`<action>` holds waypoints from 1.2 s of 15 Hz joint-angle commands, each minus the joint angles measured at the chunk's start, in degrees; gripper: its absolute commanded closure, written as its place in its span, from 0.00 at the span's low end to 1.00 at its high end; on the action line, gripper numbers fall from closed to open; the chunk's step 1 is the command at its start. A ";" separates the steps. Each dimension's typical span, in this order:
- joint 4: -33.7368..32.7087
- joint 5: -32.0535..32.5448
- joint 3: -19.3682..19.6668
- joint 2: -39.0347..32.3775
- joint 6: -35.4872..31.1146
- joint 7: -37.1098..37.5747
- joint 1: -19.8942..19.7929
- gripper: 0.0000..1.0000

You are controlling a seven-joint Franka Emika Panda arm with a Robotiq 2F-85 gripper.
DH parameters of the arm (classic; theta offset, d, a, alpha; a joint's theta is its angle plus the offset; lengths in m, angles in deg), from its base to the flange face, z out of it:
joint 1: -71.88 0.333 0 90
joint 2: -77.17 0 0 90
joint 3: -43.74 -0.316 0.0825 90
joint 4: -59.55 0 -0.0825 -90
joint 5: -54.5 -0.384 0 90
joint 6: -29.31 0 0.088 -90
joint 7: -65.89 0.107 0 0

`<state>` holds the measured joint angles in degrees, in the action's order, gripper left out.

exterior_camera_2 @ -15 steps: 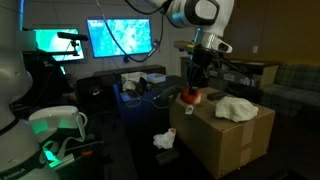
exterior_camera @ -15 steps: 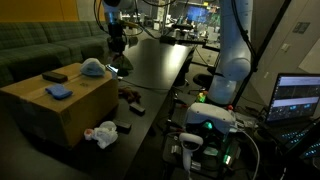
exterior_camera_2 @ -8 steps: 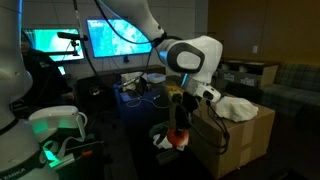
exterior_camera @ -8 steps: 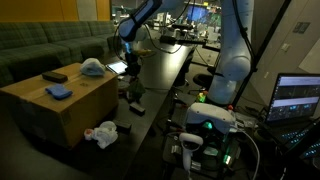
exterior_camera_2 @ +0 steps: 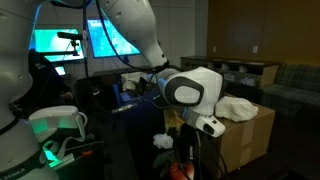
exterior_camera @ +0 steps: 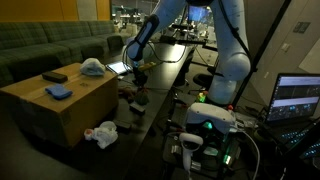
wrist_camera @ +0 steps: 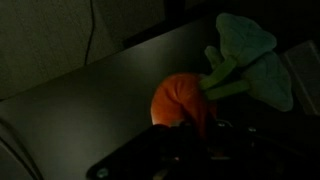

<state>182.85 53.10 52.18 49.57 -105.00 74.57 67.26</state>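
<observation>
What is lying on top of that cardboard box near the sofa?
On the cardboard box lie a dark flat object, a blue cloth and a pale cloth. Whatever lies beneath the cloths is covered.

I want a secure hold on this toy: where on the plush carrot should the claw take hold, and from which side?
Grip the plush carrot across its orange body, near the thick end, coming from the side away from the green leaves. The body looks rounded and compact, while the leaves look thin and spread wide, so they would likely slip.
</observation>
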 commanded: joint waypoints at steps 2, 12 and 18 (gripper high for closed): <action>-3.02 3.10 2.86 -6.05 -4.15 3.29 -0.35 0.97; -11.02 3.47 7.27 -17.94 -8.53 4.87 -2.06 0.97; -18.01 2.90 8.67 -23.89 -8.26 7.23 -2.05 0.63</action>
<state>168.78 55.54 60.05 28.55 -113.20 79.53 64.97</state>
